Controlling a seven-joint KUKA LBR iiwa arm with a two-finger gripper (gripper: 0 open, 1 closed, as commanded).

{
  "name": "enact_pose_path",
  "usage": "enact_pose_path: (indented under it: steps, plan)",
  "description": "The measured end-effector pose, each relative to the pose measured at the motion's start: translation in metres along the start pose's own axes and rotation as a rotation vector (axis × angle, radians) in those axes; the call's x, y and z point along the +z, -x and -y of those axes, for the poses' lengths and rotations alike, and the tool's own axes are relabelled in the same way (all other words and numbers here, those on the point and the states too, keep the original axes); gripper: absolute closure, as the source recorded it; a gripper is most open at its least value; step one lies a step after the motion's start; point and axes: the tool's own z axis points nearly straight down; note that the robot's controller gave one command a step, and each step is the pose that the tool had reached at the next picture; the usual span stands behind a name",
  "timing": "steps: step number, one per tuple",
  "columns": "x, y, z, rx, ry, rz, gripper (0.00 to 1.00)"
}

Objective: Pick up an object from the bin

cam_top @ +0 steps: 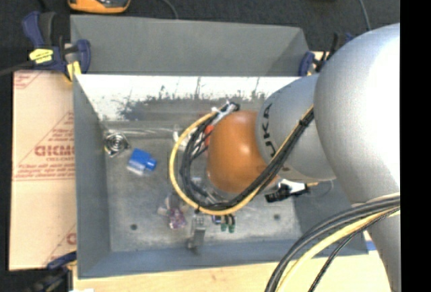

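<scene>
my hand (195,235) hangs beside a small purplish translucent piece (176,216), clenched or released i cannot tell; i'd centre over it

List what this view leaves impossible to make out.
Camera view:
gripper: mostly hidden beneath the orange cover and cables.
bin floor at right: covered by the arm.
purplish clear thing by the gripper: too small to identify.
green bits near the front wall: too small, partly under cables.
</scene>
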Motion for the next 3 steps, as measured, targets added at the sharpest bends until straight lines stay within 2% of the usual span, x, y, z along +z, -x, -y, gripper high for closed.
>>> enact_pose_path:
  steps: [1,2,3]
  plan:
    - [-0.003,0.004,-0.002,0.004,0.005,0.009,1.00]
    - [-0.027,0.054,-0.061,0.041,0.009,0.018,1.00]
    - [-0.001,0.028,-0.106,-0.288,0.003,0.010,1.00]
